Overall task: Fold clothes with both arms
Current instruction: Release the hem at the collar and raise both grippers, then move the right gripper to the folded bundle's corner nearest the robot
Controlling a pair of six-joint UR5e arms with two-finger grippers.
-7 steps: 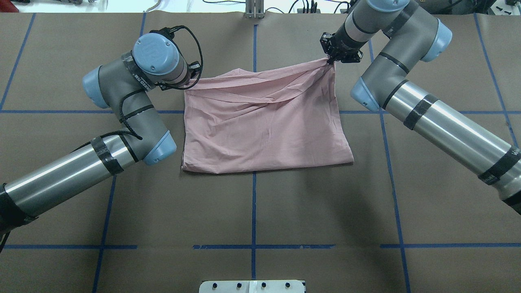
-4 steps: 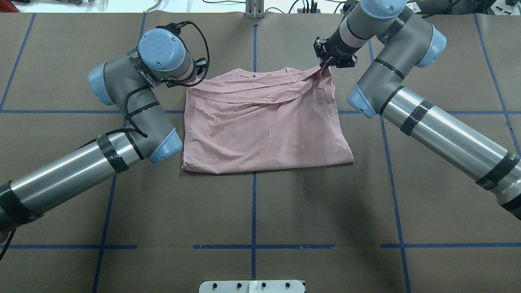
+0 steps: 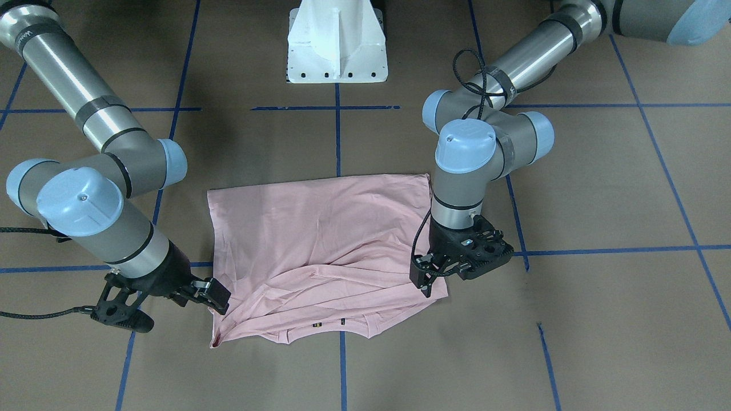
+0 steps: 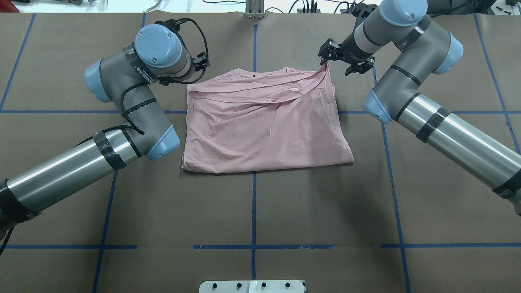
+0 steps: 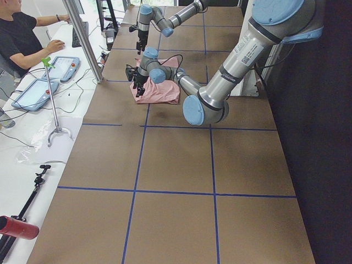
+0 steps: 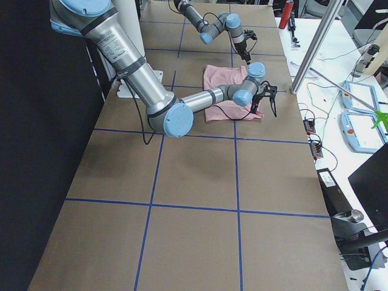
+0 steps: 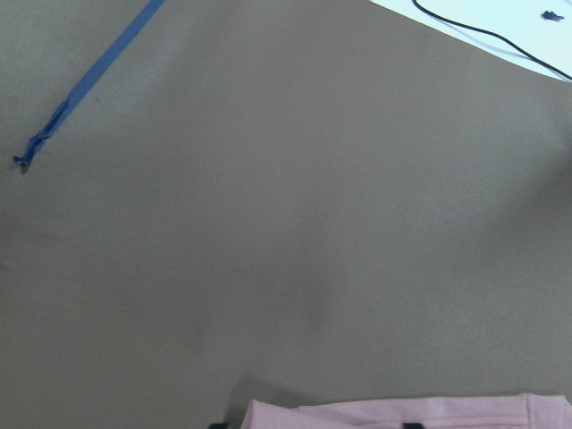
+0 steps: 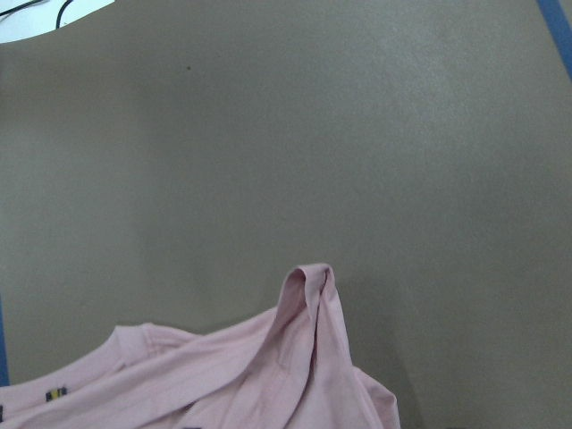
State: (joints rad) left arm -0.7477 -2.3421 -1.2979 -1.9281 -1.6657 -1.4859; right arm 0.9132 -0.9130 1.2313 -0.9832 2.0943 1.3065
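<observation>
Overhead view: pink shirt (image 4: 264, 122) lies folded on table (image 4: 252, 211), far corners just under both grippers. Right gripper (image 4: 340, 61) spread, empty, peaked corner beside it. Left gripper (image 3: 424, 281) released too. Best rise straight up, avoid snagging corners.

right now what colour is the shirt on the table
The shirt is pale pink; it shows best in the overhead exterior view.

1. The T-shirt (image 4: 264, 126) is looking like thin, soft, matt cloth, creasing everywhere.
2. The surface (image 4: 325, 211) is showing matt brown paper, and blue tape lines (image 4: 253, 203) are lying smooth on it.
3. The left arm (image 4: 61, 175) and the right arm (image 4: 456, 138) are shining as smooth silver metal, with caps (image 4: 158, 39) of light-blue plastic.
</observation>
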